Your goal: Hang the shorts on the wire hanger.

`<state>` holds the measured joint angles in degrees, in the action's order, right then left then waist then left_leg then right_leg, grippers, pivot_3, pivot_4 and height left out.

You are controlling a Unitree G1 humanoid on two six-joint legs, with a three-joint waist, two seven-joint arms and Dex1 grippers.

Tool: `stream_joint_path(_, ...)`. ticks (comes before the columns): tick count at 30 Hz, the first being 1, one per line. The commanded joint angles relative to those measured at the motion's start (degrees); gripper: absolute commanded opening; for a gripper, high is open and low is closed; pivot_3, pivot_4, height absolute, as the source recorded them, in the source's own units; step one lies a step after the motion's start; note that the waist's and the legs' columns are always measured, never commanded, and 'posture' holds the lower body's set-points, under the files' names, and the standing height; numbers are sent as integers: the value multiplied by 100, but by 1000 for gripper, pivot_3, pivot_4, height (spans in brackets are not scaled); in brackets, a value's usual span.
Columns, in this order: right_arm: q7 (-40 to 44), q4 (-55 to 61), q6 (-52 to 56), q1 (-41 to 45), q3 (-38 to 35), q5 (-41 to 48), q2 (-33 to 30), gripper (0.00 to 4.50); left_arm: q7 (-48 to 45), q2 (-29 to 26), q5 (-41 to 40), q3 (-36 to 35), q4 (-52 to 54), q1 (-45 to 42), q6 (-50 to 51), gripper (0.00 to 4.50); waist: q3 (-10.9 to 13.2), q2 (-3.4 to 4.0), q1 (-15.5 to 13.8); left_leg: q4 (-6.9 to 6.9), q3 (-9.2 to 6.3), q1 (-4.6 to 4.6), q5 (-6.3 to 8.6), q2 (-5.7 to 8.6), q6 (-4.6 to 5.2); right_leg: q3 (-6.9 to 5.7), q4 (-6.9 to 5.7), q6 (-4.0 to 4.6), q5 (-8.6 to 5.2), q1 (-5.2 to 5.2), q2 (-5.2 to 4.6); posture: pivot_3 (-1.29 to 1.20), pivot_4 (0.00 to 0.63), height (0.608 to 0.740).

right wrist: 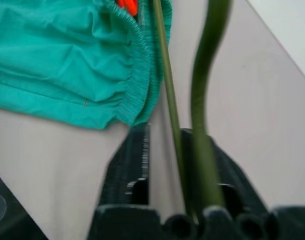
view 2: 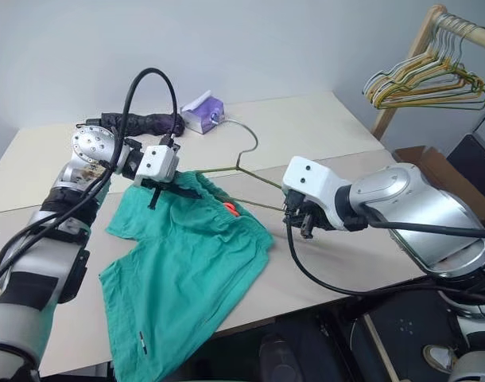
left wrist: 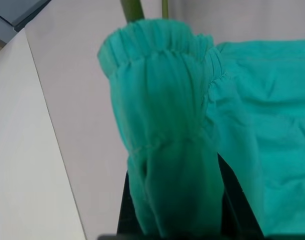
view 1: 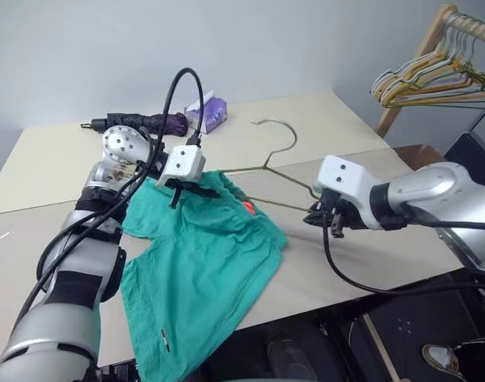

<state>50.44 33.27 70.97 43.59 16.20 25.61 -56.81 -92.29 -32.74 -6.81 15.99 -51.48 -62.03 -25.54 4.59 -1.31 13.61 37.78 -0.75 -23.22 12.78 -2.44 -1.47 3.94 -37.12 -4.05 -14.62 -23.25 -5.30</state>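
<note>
The teal-green shorts (view 1: 203, 270) lie spread on the table, one leg hanging over the front edge. My left gripper (view 1: 201, 190) is shut on the gathered waistband (left wrist: 157, 45) at the far side and lifts a fold of it. The orange tag (view 1: 248, 208) shows at the waistband. The wire hanger (view 1: 266, 165) lies just behind the shorts, hook pointing away, one end tucked into the waistband. My right gripper (right wrist: 165, 135) is at the hanger's other end. Its jaws stand apart with the two wires (right wrist: 168, 100) between them, lying against one finger.
A dark folded umbrella (view 1: 147, 122) and a purple tissue box (view 1: 207, 111) lie at the back of the beige table (view 1: 346, 143). A wooden rack with several hangers (view 1: 441, 76) stands at the far right. The table's front edge runs under the shorts.
</note>
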Motion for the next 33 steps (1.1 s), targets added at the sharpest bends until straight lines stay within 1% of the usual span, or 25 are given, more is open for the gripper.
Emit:
stream_joint_path(1,-11,-92,-223,-261,-515,-29,-281,2598,-21,-259,-405,-189,369,40,425,82,0,0,-5,1,0,0,0,0,0,0,-1,0,0,0,0,-200,23,740)
stream_joint_path(4,-140,-354,-295,-632,-1114,-72,-498,3584,-21,-421,-527,-238,664,251,719,82,0,0,-28,1,0,-4,0,0,0,0,2,-1,0,1,-1,-205,30,740)
stream_joint_path(6,-221,-482,-286,-951,-1651,-49,-599,4346,-21,-503,-552,-318,793,386,871,82,0,0,-43,2,0,-4,0,0,0,-1,3,-1,-1,1,0,-205,38,740)
stream_joint_path(7,-244,-486,-372,-1211,-1951,-55,-649,4463,-9,-521,-541,-382,869,458,939,82,0,0,-45,2,-1,-3,0,1,0,-1,3,-1,-1,4,-1,-201,46,740)
stream_joint_path(10,-402,-443,-441,-1821,-2703,53,-528,4463,5,-560,-573,-489,1181,665,1135,82,1,0,0,1,3,0,0,0,1,2,4,-1,-1,3,0,-203,57,740)
stream_joint_path(13,-784,-405,-838,-2392,-3344,-32,-41,4463,-6,-609,-635,-583,1541,899,1375,82,1,-1,-30,0,3,13,1,-6,2,4,-4,1,-1,11,7,-206,64,740)
stream_joint_path(15,-932,-344,-1066,-2626,-3599,-32,259,4463,-19,-652,-649,-602,1738,1026,1481,82,1,-1,-44,1,1,12,1,-6,1,2,0,-11,-7,15,9,-210,65,740)
stream_joint_path(18,-877,-112,-1167,-2930,-3745,198,525,4463,-21,-761,-759,-516,2069,1202,1644,82,1,0,-35,2,5,12,1,-5,1,7,1,-22,-13,15,7,-209,67,740)
stream_joint_path(20,-807,-17,-1140,-3097,-3748,372,634,4463,-21,-777,-772,-527,2144,1234,1707,82,1,1,-35,1,4,11,1,-5,2,7,1,-1,0,13,8,-209,67,740)
stream_joint_path(23,-677,123,-1272,-3498,-3631,621,878,4463,49,-719,-739,-640,2099,1183,1795,82,1,0,-43,1,2,9,1,-4,2,6,5,0,0,15,8,-202,67,740)
stream_joint_path(24,-697,165,-1346,-3643,-3538,670,1016,4463,83,-696,-741,-677,2077,1152,1831,82,2,-1,-46,1,2,9,1,-5,2,5,6,-1,0,17,9,-202,66,740)
stream_joint_path(26,-874,133,-1622,-3904,-3071,565,1434,4463,162,-641,-774,-740,2055,1077,1970,82,2,-2,-53,1,2,9,1,-4,2,4,5,-1,-1,17,8,-201,69,740)
stream_joint_path(28,-1187,-7,-1766,-3923,-2637,455,1956,4463,192,-594,-762,-768,2086,1055,2028,82,2,-1,-30,1,2,10,1,-4,2,5,5,-11,-6,18,9,-196,69,740)
stream_joint_path(30,-1384,-136,-1734,-3831,-2453,505,2338,4463,186,-567,-745,-780,2120,1059,2046,82,1,2,-28,2,3,13,1,-4,2,8,1,-12,-7,17,9,-194,68,740)
stream_joint_path(33,-1679,-492,-1396,-3438,-2085,656,2916,4463,176,-527,-721,-775,2129,1036,2033,82,2,2,-16,2,1,17,1,-6,2,9,1,-8,-4,18,14,-191,70,740)
